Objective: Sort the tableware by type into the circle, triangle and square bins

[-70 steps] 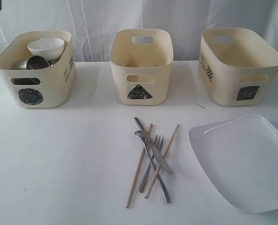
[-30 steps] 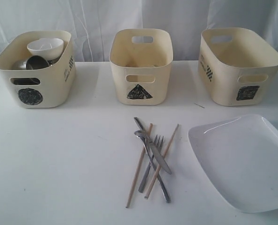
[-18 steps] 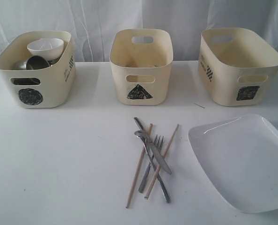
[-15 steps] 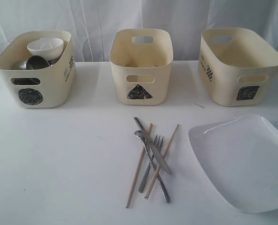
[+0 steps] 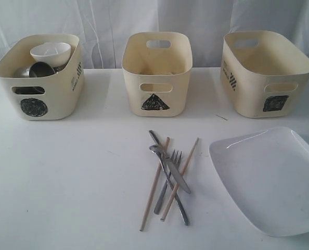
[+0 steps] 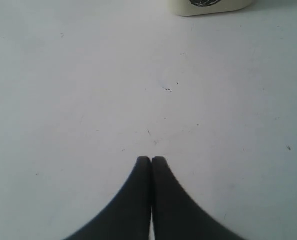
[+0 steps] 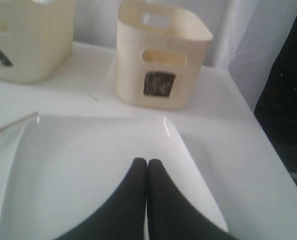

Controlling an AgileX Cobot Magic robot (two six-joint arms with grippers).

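Outside, the cutlery pile (image 5: 170,174) is lying crossed beside the plate (image 5: 269,177), before the triangle bin (image 5: 155,78). The left gripper (image 6: 151,160) is hanging pinched shut, empty, over the table (image 6: 88,75). The right gripper (image 7: 147,162) is hanging shut above the plate, whose slick rim may slip.

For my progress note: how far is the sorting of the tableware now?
Done: the circle bin holds the white bowl and steel pieces. In hand: nothing; the left gripper and right gripper are shut, empty. Left: the knife, fork, spoon, two chopsticks and the plate lie on the table, outside the triangle bin and square bin.
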